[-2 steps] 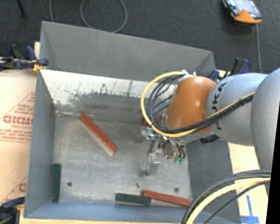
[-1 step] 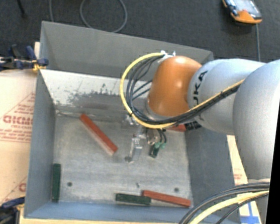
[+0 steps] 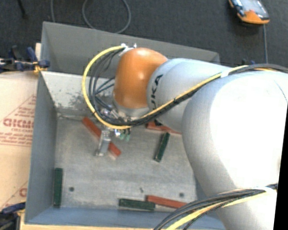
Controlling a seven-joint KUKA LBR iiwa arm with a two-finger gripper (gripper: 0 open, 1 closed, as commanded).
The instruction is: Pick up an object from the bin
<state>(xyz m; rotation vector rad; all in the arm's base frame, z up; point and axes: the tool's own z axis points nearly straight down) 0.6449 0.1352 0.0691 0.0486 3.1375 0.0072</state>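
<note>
Pincer [image 3: 106, 146]: low over the bin's [image 3: 125, 180] upper-left floor; opening cannot be told
Thing: orange-red bar [image 3: 90, 126]; directly under pincer
Long axis: diagonal, upper-left to lower-right

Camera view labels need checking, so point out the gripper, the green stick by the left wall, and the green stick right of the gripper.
gripper [image 3: 101, 151], camera view, its tip.
green stick by the left wall [image 3: 57, 187], camera view, mid-length.
green stick right of the gripper [image 3: 161, 147], camera view, mid-length.
</note>
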